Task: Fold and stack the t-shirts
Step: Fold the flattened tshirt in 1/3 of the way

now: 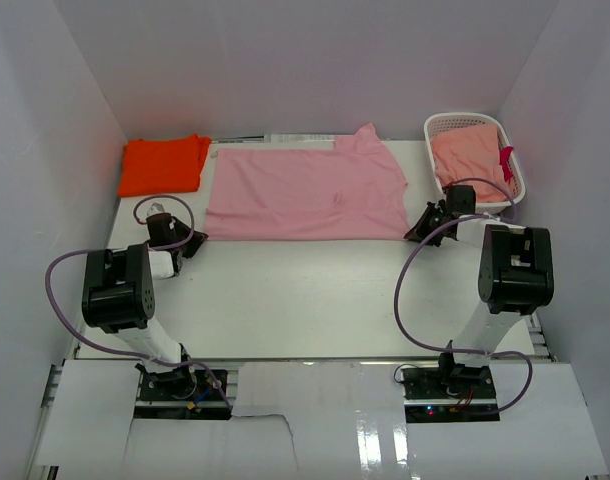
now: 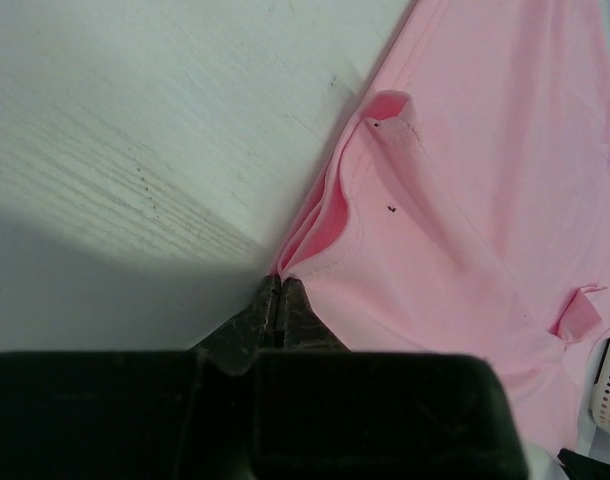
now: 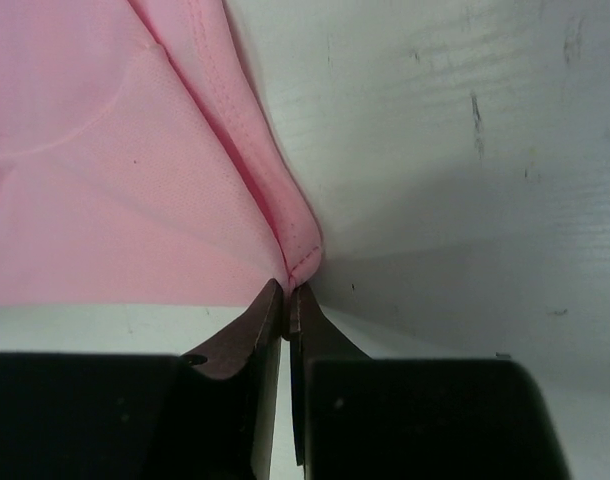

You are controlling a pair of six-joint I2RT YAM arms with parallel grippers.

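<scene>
- Closest in the left wrist view, the left gripper (image 2: pixel 276 298) is clenched on the near-left corner of the pink t-shirt (image 1: pixel 305 195).
- On the near-right corner the right gripper (image 3: pixel 287 292) is likewise clamped, so that the near edge can be lifted evenly by both arms.
- Across the far middle of the table (image 1: pixel 305 300) the pink t-shirt is spread flat, presumably to be folded away from the arms.
- At the far left the orange t-shirt (image 1: pixel 165 165) is laid folded, likely as the stack's base.

The light pink t-shirt (image 1: pixel 305 195) and bright orange t-shirt (image 1: pixel 165 165) are plain, the lattice basket (image 1: pixel 463 117) white.
</scene>
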